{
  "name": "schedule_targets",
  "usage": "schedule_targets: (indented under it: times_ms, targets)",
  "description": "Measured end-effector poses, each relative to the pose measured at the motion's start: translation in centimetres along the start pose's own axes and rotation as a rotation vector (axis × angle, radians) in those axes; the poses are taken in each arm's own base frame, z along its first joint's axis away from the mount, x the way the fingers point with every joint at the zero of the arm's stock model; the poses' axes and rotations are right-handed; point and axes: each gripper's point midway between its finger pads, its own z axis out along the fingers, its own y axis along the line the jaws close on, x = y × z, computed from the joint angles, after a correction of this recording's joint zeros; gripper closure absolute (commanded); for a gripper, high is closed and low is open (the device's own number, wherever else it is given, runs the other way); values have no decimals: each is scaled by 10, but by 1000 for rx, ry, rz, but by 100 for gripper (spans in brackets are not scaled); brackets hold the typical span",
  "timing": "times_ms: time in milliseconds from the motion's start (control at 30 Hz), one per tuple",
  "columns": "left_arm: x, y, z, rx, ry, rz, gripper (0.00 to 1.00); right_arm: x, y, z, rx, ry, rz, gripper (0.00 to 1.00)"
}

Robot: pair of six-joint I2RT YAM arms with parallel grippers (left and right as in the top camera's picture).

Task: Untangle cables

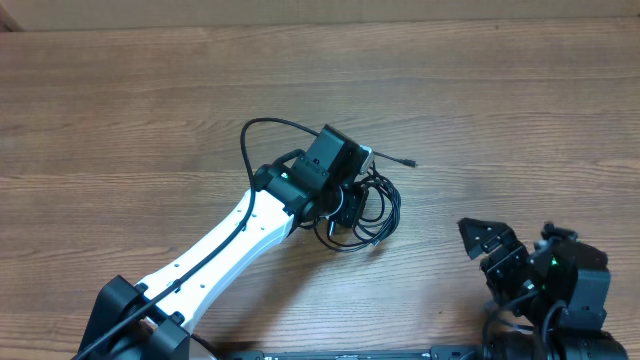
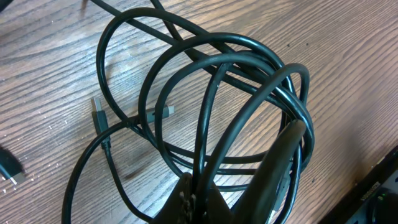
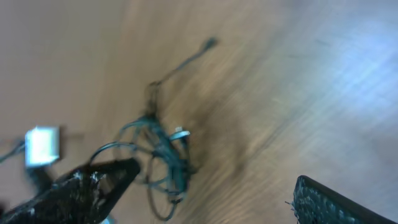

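Several cables lay knotted together; the left gripper clamped some strands, likely anchoring the heap, while the right gripper hung with jaws apart

left arm: white link, black joints, black wire along it. right gripper: all black, green LED behind.

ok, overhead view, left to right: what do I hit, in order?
left arm → left tool, shut in the cables (these two overlap, so count them as one stop) → loose plug end → right tool, open, clear of the bundle.
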Motion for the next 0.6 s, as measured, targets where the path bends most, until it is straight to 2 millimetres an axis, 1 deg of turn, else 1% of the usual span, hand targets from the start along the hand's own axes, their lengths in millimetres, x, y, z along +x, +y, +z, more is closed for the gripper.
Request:
schedule_targets:
  times_ms: [33,133,200,333,600]
  targets:
    - [0,0,0,0,0,-3,96,0,7,0,-34,8,-32,1]
    - [0,0,0,0,0,-7,96,2,28,-1,-133,33,-113,14]
    - [0,0,0,0,0,-7,96,5,34,-1,-166,54,-135,16]
    - [0,0,0,0,1,-8,96,9,34,5,-166,105,-133,18]
    - [1,0,0,0,3,-8,96,16,25,19,-115,202,-83,17]
